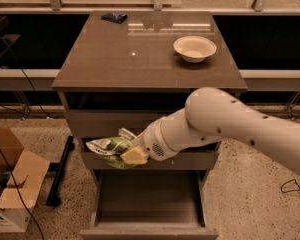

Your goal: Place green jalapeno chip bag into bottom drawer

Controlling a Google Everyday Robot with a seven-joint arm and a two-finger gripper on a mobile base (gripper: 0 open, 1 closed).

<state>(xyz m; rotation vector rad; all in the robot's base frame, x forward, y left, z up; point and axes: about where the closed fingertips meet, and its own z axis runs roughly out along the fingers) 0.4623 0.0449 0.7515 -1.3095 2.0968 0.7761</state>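
The green jalapeno chip bag, light green and white, hangs in the air in front of the middle drawer front, left of centre. My gripper is shut on its right end; the yellowish fingers pinch the bag. The white arm reaches in from the right. The bottom drawer is pulled open below, its wide flat floor bare. The bag is above the drawer's left part, well clear of its floor.
A white bowl and a small dark blue packet sit on the cabinet top. An open cardboard box stands on the floor at left, beside a black stand leg. Cables lie at right.
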